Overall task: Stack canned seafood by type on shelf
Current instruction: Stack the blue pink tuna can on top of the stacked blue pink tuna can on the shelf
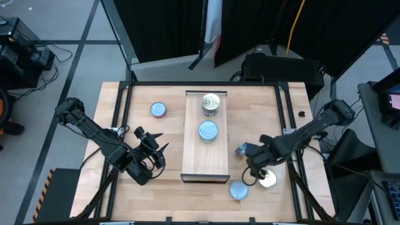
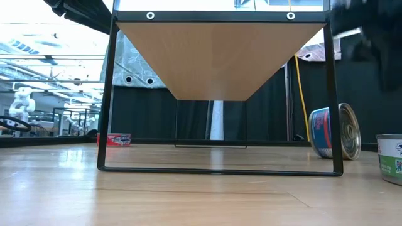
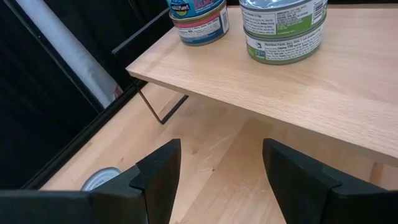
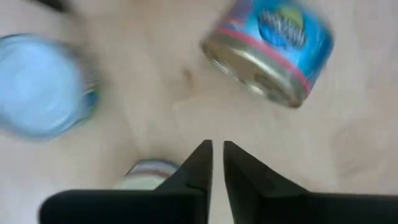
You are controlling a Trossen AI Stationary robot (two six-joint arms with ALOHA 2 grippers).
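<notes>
The shelf [image 1: 205, 153] is a light-wood board on a black wire frame at mid-table. Two stacks of two tins stand on it, a silver-topped one [image 1: 211, 104] and a blue-topped one [image 1: 208, 131]. On the table, a tin [image 1: 159, 110] stands left of the shelf. Right of it a blue-labelled tin [image 4: 268, 50] lies tipped on its side wall, and a pale-blue-topped tin [image 1: 239, 190] and a cream-topped tin [image 1: 267, 180] stand upright. My right gripper [image 4: 217, 163] points down above the bare table between these three, shut to a thin slit, holding nothing. My left gripper [image 3: 221, 168] hovers open left of the shelf.
The shelf's black legs [image 2: 107, 125] stand on the plank table, with open space beneath the board. In the low view the tipped tin [image 2: 333, 132] rests on edge beside the shelf's right leg, another tin [image 2: 392, 157] stands nearer, and a red-labelled one [image 2: 114, 139] stands far off.
</notes>
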